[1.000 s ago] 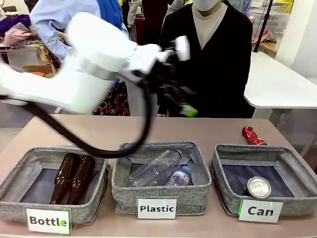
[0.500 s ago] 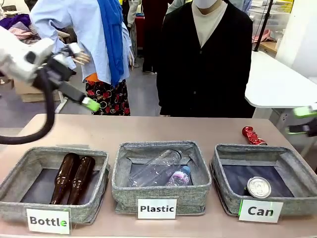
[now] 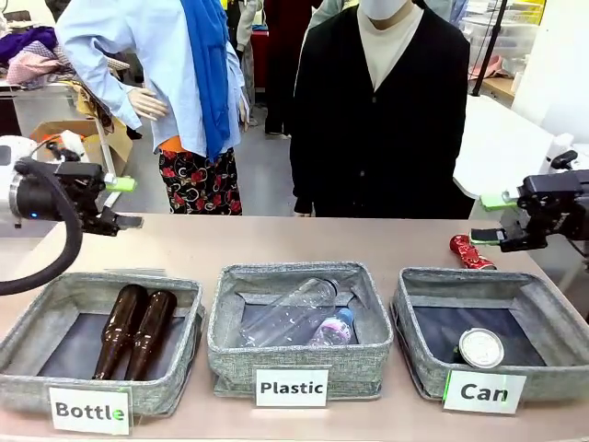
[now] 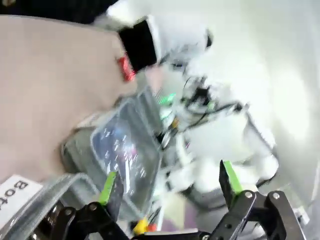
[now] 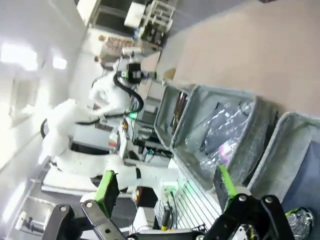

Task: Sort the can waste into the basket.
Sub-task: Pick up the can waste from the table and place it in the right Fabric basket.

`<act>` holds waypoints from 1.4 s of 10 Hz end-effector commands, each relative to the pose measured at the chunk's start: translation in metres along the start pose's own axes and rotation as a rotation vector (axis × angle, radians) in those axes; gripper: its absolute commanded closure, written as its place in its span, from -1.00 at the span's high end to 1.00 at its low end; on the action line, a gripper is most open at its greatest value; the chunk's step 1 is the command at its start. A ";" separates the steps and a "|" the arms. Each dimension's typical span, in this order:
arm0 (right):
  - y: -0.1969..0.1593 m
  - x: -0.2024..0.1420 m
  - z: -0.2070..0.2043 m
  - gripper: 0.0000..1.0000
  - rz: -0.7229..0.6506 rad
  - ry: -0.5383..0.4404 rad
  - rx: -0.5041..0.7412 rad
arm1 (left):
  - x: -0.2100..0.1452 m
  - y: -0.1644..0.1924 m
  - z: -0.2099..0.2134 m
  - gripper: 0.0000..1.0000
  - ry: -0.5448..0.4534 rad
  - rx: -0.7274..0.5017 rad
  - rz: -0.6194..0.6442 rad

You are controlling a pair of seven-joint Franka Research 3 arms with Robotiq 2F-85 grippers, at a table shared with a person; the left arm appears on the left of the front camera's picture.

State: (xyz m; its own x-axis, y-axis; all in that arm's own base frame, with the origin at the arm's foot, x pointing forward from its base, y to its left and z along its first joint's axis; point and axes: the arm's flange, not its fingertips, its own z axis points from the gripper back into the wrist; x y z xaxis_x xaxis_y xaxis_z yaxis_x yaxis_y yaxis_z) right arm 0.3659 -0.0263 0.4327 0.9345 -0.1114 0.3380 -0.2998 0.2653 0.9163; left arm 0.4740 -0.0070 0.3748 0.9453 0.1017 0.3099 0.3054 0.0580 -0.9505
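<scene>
The crushed red can (image 3: 469, 250) lies on the table just behind the "Can" basket (image 3: 414, 308). The dark can (image 3: 480, 348), silver top up, stands inside that basket near its front wall; its top also shows in the right wrist view (image 5: 300, 223). My right gripper (image 3: 492, 218) hovers open at the table's right edge, level with and just right of the red can, nothing between its fingers. At the far left my left gripper (image 3: 122, 203) is open and empty above the table's back left corner. The left wrist view is blurred; the red can (image 4: 126, 70) shows far off.
The "Plastic" basket (image 3: 225, 341) holds clear bottles, and the "Bottle" basket (image 3: 28, 336) holds two brown glass bottles (image 3: 133, 330). A person in black (image 3: 386, 120) stands at the far side. Bare tabletop (image 3: 276, 241) runs behind the baskets.
My left arm has swung from over the middle of the table back to the far left. My right gripper has come in from the right edge, closer to the red can.
</scene>
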 end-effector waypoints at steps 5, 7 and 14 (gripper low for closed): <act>0.008 -0.005 -0.006 1.00 0.025 0.055 0.005 | 0.000 0.000 0.000 1.00 0.000 0.000 0.000; 0.008 -0.005 -0.006 1.00 0.025 0.055 0.005 | 0.000 0.000 0.000 1.00 0.000 0.000 0.000; 0.035 0.028 0.030 1.00 0.438 -0.070 -0.871 | 0.000 0.000 0.000 1.00 0.000 0.000 0.000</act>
State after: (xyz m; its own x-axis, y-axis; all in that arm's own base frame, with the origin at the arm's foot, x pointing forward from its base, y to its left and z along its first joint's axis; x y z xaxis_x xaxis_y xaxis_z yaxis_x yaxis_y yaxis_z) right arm 0.3696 -0.0466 0.4807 0.8226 0.0329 0.5677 -0.4668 0.6091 0.6411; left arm 0.4746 -0.0069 0.3720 0.9462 0.1065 0.3055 0.3014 0.0528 -0.9520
